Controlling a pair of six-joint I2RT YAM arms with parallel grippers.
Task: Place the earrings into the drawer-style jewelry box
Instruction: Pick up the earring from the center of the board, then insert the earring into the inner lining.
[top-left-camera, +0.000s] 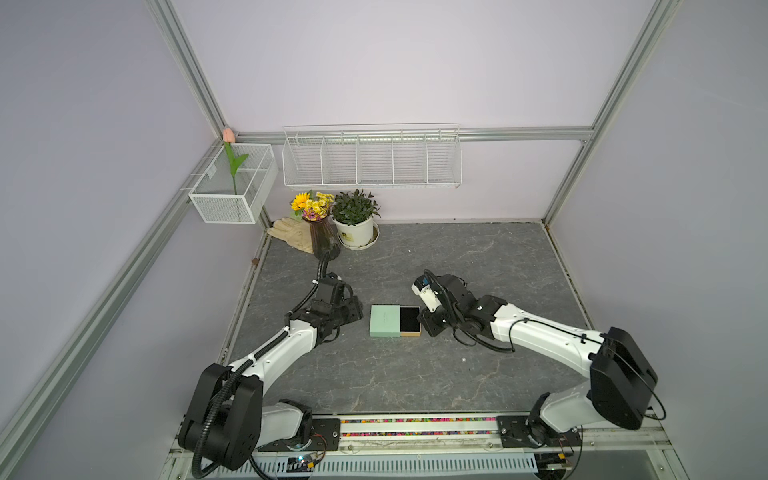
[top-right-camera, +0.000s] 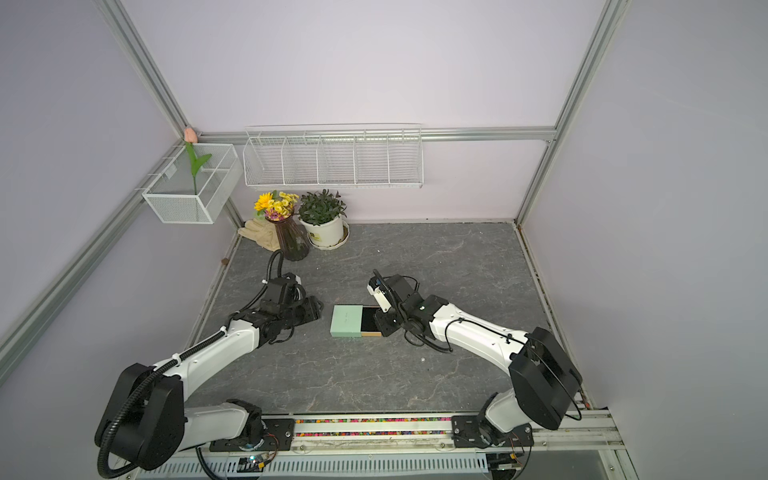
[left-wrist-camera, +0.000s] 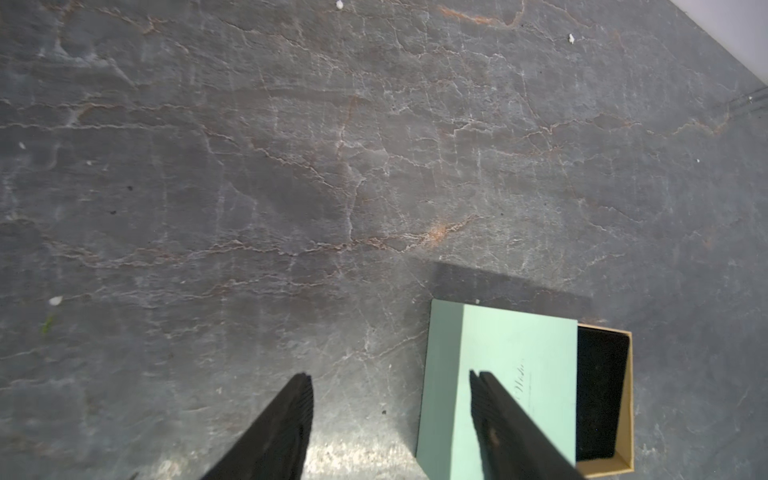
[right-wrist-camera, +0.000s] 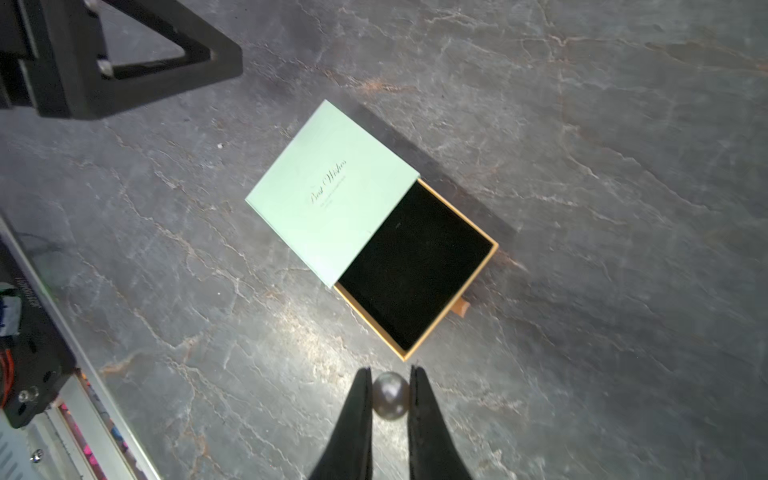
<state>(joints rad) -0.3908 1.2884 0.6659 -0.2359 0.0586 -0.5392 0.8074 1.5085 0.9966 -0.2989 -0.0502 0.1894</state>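
Observation:
The drawer-style jewelry box (top-left-camera: 384, 321) (top-right-camera: 347, 322) lies mid-table, a mint-green sleeve (right-wrist-camera: 332, 195) with its black-lined tray (right-wrist-camera: 415, 266) slid out to the right. Just right of the tray, my right gripper (right-wrist-camera: 390, 370) (top-left-camera: 431, 323) is shut on one earring (right-wrist-camera: 390, 395), a shiny pearl bead pinched between the fingertips above the table. Nothing shows on the tray's black lining. A second tiny whitish bead (top-left-camera: 462, 360) (top-right-camera: 422, 359) lies on the table towards the front right. Left of the sleeve (left-wrist-camera: 519, 345), my left gripper (left-wrist-camera: 390, 374) (top-left-camera: 353, 311) is open and holds nothing.
A vase of flowers (top-left-camera: 324, 237), a potted plant (top-left-camera: 355, 224) and a beige glove (top-left-camera: 291, 232) stand at the back left corner. White wire baskets (top-left-camera: 372, 160) hang on the back wall. A small pull tab (right-wrist-camera: 461, 308) sticks out from the tray's front.

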